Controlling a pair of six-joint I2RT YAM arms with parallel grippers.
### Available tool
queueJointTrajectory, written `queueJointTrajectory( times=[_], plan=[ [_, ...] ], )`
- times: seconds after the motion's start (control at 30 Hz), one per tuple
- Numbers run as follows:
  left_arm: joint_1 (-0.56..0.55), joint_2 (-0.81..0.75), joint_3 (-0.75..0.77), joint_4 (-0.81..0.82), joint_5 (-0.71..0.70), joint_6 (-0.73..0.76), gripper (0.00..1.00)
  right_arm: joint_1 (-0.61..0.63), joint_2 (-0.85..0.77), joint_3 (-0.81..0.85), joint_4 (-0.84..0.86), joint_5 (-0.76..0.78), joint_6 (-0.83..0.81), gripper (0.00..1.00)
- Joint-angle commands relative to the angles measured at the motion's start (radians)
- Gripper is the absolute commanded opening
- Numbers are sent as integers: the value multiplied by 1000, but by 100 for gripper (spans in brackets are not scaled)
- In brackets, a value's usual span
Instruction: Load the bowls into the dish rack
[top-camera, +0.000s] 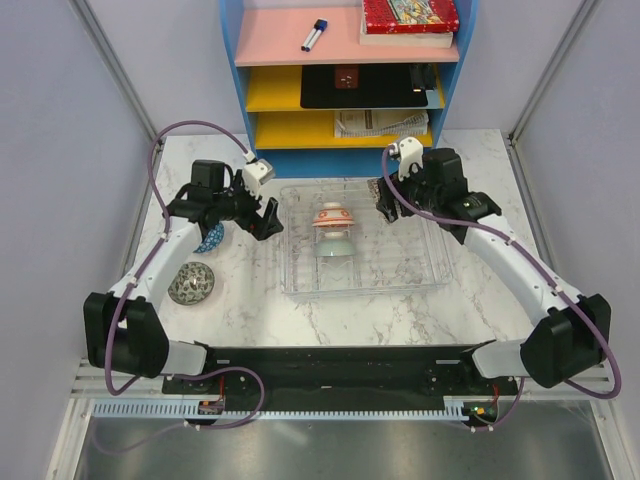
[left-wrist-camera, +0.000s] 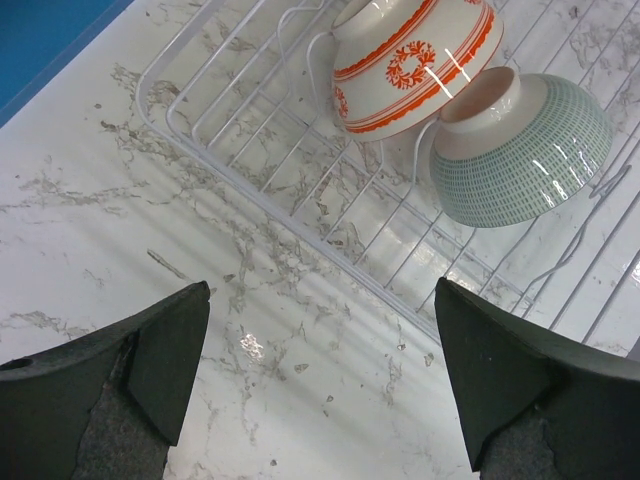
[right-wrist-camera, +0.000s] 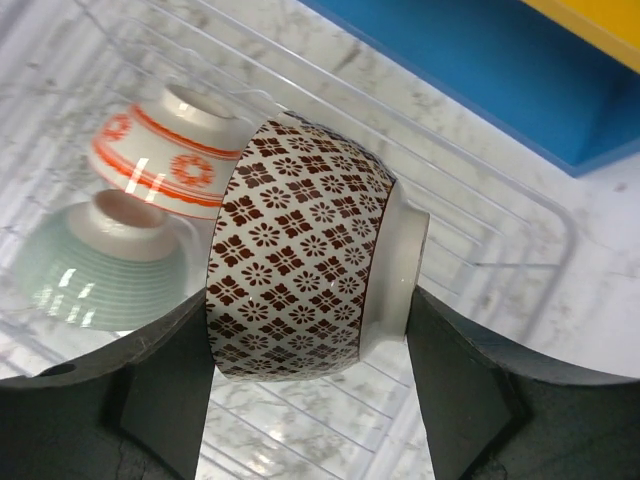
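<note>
The white marbled desk (top-camera: 250, 310) carries everything. At its far edge stands a blue shelf unit (top-camera: 232, 60) with one pink board and yellow boards below.

The clear dish rack (top-camera: 400, 255) lies in the middle of the desk, just in front of the shelf unit, long side across.

The left arm (top-camera: 160, 255) reaches in from the left. The left jaws are released and spread wide, with nothing between them. They hang over bare desk just outside the rack's left rim. The right arm (top-camera: 520, 265) reaches in from the right. The right jaws are clenched on a bowl, above the far right part of the rack.

On the pink board lies a red box (top-camera: 410, 15). A flat black slab (top-camera: 370, 85) lies on the upper yellow board.

That held piece is the brown-and-white bowl (right-wrist-camera: 300, 250), covered in small flower diamonds. It is turned on its side, one finger at the mouth side and the other by the foot ring.

Two bowls sit inside the rack near its middle, feet upward. The orange-red and white bowl (top-camera: 332, 217) is the farther one. The grey-green bowl (top-camera: 334, 245) leans against its near side, the two touching.

Two more bowls are outside the rack, on the desk to its left. The blue bowl (top-camera: 210, 238) shows only as a crescent under the left arm. The grey speckled bowl (top-camera: 191, 284) sits nearer, mouth up, apart from the rack.

A marker pen (top-camera: 313, 35) lies on the pink board.
</note>
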Motion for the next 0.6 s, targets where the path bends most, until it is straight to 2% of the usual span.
queueJointTrajectory(
  times=[0.0, 0.13, 0.57],
  plan=[
    [6, 6, -3, 18, 17, -17, 100, 19, 5, 3, 41, 232, -129, 0],
    [6, 4, -2, 18, 23, -26, 100, 43, 66, -34, 71, 369, -163, 0],
    [7, -14, -9, 18, 12, -33, 100, 140, 193, -76, 159, 638, -255, 0]
  ],
)
